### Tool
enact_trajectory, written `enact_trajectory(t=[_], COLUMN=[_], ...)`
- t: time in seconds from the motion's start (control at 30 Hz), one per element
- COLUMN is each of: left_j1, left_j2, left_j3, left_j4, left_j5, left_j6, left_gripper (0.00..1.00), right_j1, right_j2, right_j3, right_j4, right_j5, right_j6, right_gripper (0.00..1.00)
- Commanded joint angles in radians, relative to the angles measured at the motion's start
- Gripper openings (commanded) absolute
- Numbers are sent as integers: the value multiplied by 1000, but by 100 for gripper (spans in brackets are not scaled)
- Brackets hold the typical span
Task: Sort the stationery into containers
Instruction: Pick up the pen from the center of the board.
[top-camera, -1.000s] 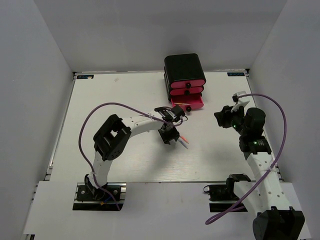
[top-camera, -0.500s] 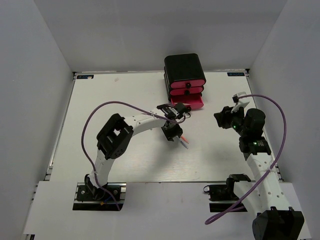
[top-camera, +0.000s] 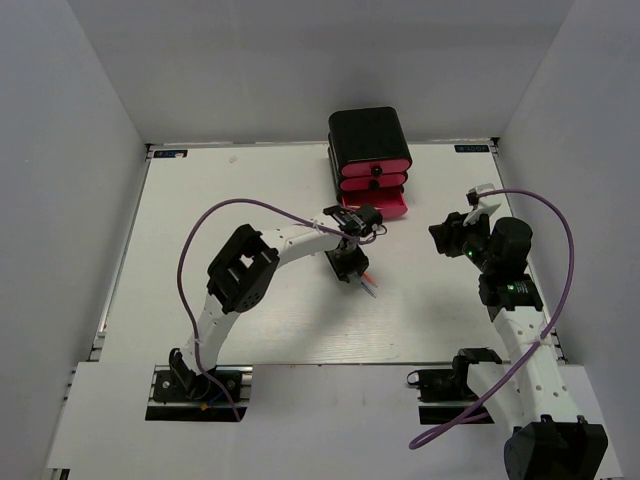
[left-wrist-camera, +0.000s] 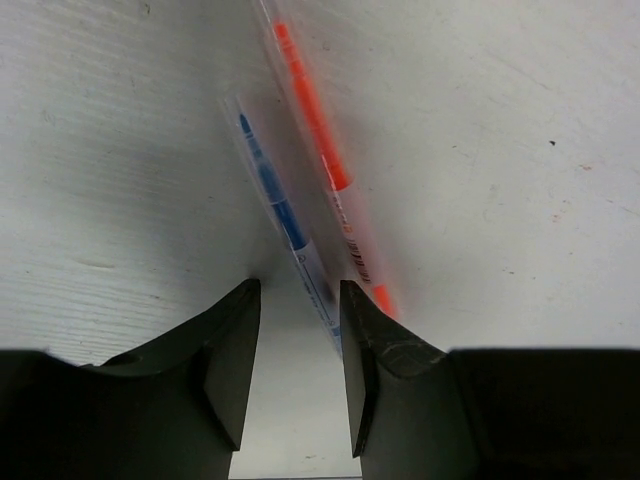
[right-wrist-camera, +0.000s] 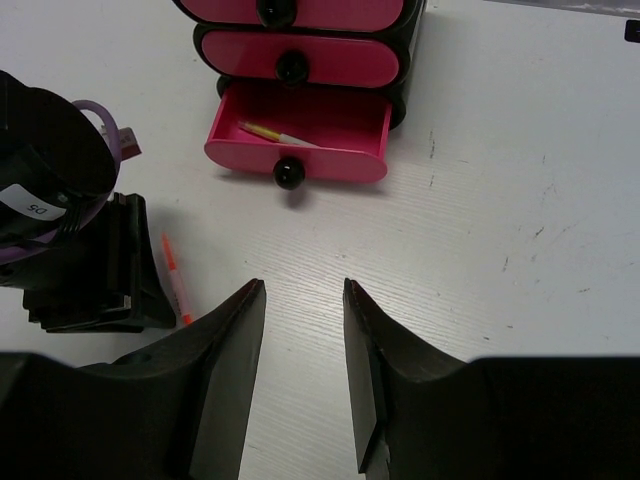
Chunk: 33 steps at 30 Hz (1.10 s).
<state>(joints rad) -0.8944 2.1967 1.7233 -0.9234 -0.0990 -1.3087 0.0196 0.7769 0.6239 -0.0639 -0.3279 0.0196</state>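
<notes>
Top external view: left gripper (top-camera: 349, 268) low over the table (top-camera: 200, 220), drawer box (top-camera: 368, 135) beyond, right gripper (top-camera: 447, 236) hanging near it.
Left fingers stand apart, the blue pen (left-wrist-camera: 268, 190) reaching into their gap, orange pen (left-wrist-camera: 316, 130) just beside; bottom drawer (right-wrist-camera: 330, 165) open, yellow stick (right-wrist-camera: 262, 131) inside; right fingers apart, holding nothing.

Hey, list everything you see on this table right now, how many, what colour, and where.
Drawer box: one, black with three pink drawers, far side of the white table.
Bottom drawer: one, pink, pulled open.
Yellow stick: one, inside the open drawer.
Orange pen: one, on the table below the left gripper.
Blue pen: one, alongside the orange pen.
Cables: two, purple, one per arm.
Left gripper: black, open over the pens.
Right gripper: black, open, empty, facing the drawers.
</notes>
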Motion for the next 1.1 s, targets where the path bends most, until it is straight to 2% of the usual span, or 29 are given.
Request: enact_trajectory(t=[0.0, 0.23, 0.33, 0.43, 0.53, 0.57, 0.6, 0.63, 0.73, 0.77, 0.83, 0.87, 0.9, 1.0, 1.07], left_j1=[-6, -6, -6, 3, 3, 3, 3, 3, -8, -8, -8, -8, -8, 8, 18], left_j2=[20, 63, 46, -12, -58, -69, -80, -92, -170, -198, -305, -343, -383, -515, -558], left_j3=[42, 52, -8, -118, -175, -185, -185, -195, -195, -195, -215, -226, -241, -352, -352], left_j4=[-103, -256, -256, -178, -123, -123, -123, -112, -97, -60, 15, 105, 163, 399, 461], left_j5=[-7, -16, -25, -25, -15, -15, -31, -42, -105, -114, -114, -114, -114, 20, 80], left_j6=[15, 92, 104, 127, 173, 201, 212, 229, 328, 368, 559, 631, 804, 1055, 1218], left_gripper=[47, 44, 42, 34, 18, 7, 3, 0, 0, 0, 0, 0, 0, 0, 0], right_j1=[-3, -6, -6, -6, -6, -9, -6, -7, -6, -6, -6, -7, -7, 5, -7], right_j2=[-21, -39, -42, -45, -47, -48, -48, -51, -51, -53, -54, -54, -57, -54, -56], right_j3=[-1, -10, -10, -13, -15, -16, -16, -16, -16, -19, -20, -21, -20, -24, -24], right_j4=[44, 52, 52, 50, 50, 53, 52, 53, 53, 50, 52, 53, 52, 50, 53], right_j5=[-2, 0, 0, -5, -10, -14, -14, -19, -37, -40, -60, -63, -66, -69, -68], right_j6=[9, 19, 16, 19, 20, 20, 19, 20, 14, 13, 5, 3, 5, 3, 2], right_gripper=[43, 43, 43, 42, 42, 42, 42, 42, 42, 42, 43, 43, 43, 43, 43])
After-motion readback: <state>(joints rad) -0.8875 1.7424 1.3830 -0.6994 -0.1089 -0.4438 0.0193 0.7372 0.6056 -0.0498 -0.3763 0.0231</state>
